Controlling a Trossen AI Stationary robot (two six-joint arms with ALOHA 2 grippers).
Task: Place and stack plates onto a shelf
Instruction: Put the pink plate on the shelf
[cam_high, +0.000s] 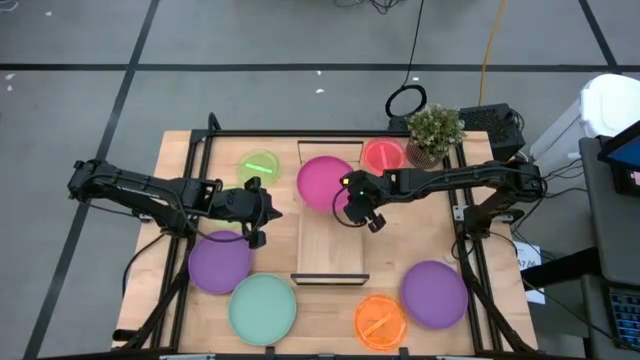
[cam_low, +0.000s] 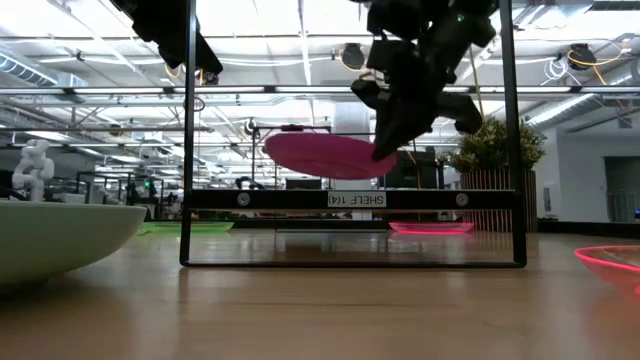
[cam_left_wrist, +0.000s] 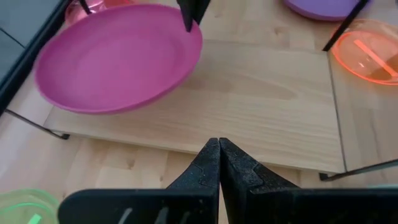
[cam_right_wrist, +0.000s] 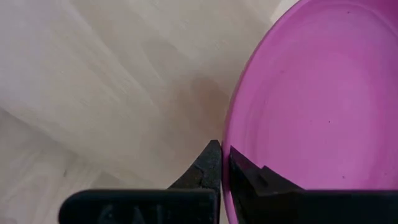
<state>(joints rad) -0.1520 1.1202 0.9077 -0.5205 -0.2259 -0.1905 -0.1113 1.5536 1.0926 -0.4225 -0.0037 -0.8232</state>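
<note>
We see the round magenta plastic plate (cam_high: 322, 180) held above the far end of the long light-wood shelf (cam_high: 330, 245), slightly tilted, its rim pinched by the right gripper (cam_high: 352, 208) fingers. The board's near end lies bare. The left gripper (cam_high: 268, 213), fingers pressed together and empty, hovers left of the shelf over the wooden bench (cam_high: 320, 310).

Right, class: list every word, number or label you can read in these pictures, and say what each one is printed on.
"SHELF 1(4)": small white label on the black front bar of the shelf, seen in the low view; it appears mirrored or upside down there, so the reading is tentative.
No other text is readable: the plates and the table show no lettering, the faint lettering on the gripper fingers is too unclear to make out, and anything in the room behind is too blurred to read.
</note>
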